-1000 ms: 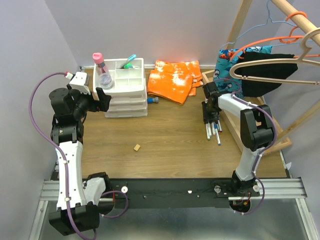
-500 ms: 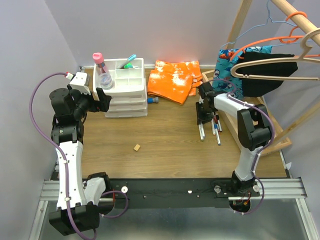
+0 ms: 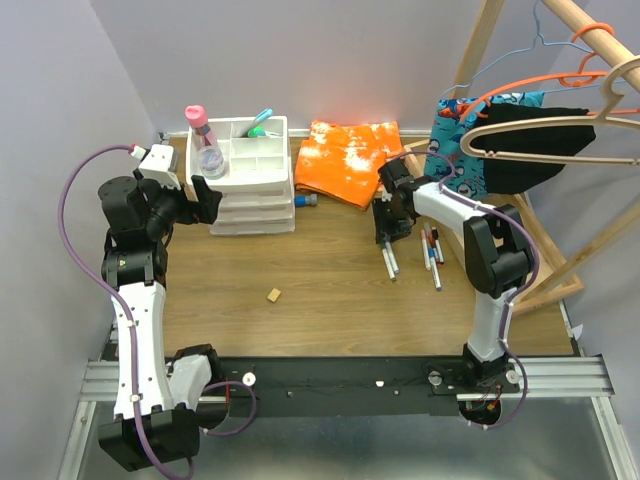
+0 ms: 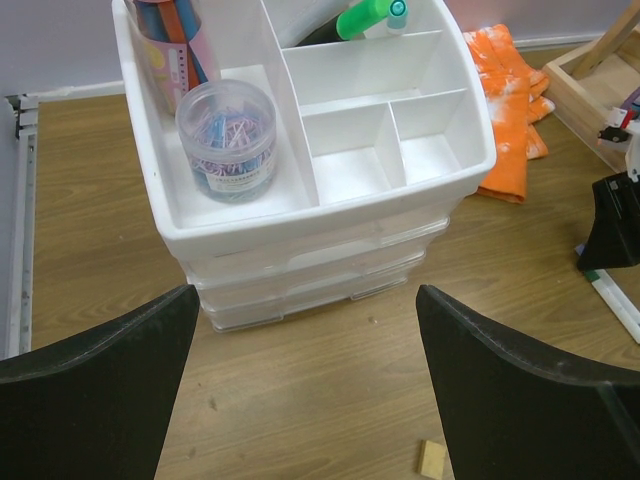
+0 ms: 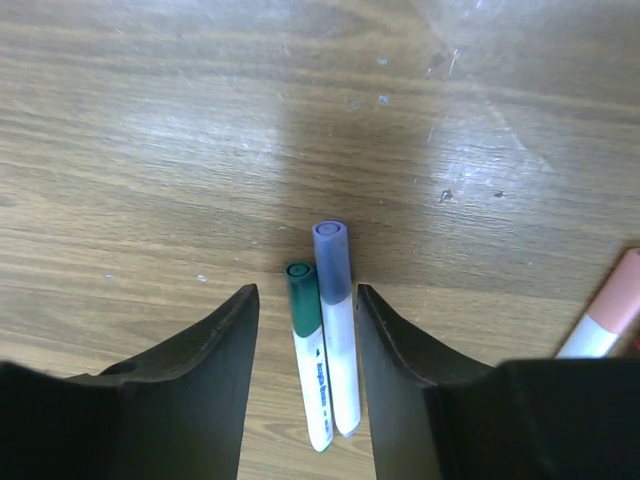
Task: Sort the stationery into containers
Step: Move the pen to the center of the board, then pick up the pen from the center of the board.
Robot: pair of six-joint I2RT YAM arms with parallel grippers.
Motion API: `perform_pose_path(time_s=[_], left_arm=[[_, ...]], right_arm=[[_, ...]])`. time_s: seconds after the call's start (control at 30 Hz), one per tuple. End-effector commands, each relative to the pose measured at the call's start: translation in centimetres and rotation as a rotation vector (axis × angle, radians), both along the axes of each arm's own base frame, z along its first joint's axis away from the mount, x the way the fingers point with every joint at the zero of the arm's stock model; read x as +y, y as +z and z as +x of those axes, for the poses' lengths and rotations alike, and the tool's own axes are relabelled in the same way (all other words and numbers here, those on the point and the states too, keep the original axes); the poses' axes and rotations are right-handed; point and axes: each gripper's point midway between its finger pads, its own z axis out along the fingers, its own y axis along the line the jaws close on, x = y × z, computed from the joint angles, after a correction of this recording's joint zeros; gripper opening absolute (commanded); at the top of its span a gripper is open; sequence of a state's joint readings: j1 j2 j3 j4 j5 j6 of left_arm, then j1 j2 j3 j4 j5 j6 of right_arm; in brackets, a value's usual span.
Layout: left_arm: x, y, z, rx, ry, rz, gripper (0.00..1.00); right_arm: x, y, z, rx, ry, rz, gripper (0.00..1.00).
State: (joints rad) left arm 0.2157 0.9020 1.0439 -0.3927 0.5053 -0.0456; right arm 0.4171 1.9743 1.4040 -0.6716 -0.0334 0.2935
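The white drawer unit point(image 3: 250, 190) point(image 4: 480, 150) stands at the back left. Its top tray holds a pink-capped bottle point(image 3: 205, 145), a clear tub of paper clips point(image 4: 228, 135) and a green-capped marker point(image 3: 258, 125) point(image 4: 365, 18). My left gripper point(image 3: 205, 195) point(image 4: 305, 295) hangs open in front of it, holding nothing. My right gripper point(image 3: 386, 238) point(image 5: 308, 290) is low over the table, open. A green-capped pen point(image 5: 305, 350) and a purple-capped pen point(image 5: 338, 330) lie side by side between its fingers, not pinched. More pens point(image 3: 432, 250) lie to the right. A blue-capped tube point(image 3: 305, 201) lies by the unit.
An orange cloth point(image 3: 345, 160) lies at the back centre. A small tan block point(image 3: 272, 295) point(image 4: 433, 458) sits on the wood table. A wooden tray point(image 3: 470, 255) and a clothes rack point(image 3: 590, 30) with hangers and garments stand at the right.
My right gripper has slid left across the table, taking two pens with it away from the other pens. The left arm has not moved.
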Motion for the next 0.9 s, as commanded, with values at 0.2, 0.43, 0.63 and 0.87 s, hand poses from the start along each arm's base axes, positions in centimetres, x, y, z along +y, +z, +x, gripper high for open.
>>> perform_pose_path(time_s=[0.2, 0.43, 0.63, 0.87], left_arm=[[0.1, 0.4, 0.5, -0.020, 0.004, -0.027, 0.99], [0.2, 0.3, 0.4, -0.016, 0.006, -0.027, 0.99], [0.2, 0.1, 0.4, -0.010, 0.009, -0.024, 0.99], [0.4, 0.1, 0.3, -0.012, 0.014, -0.022, 0.99]], right_arm=[[1.0, 4.5, 1.1, -0.124, -0.010, 0.001, 0.43], [-0.2, 3.0, 1.1, -0.120, -0.023, -0.060, 0.39], [0.2, 2.7, 2.3, -0.135, -0.018, -0.060, 0.36], [0.2, 1.5, 2.4, -0.109, -0.004, -0.071, 0.35]])
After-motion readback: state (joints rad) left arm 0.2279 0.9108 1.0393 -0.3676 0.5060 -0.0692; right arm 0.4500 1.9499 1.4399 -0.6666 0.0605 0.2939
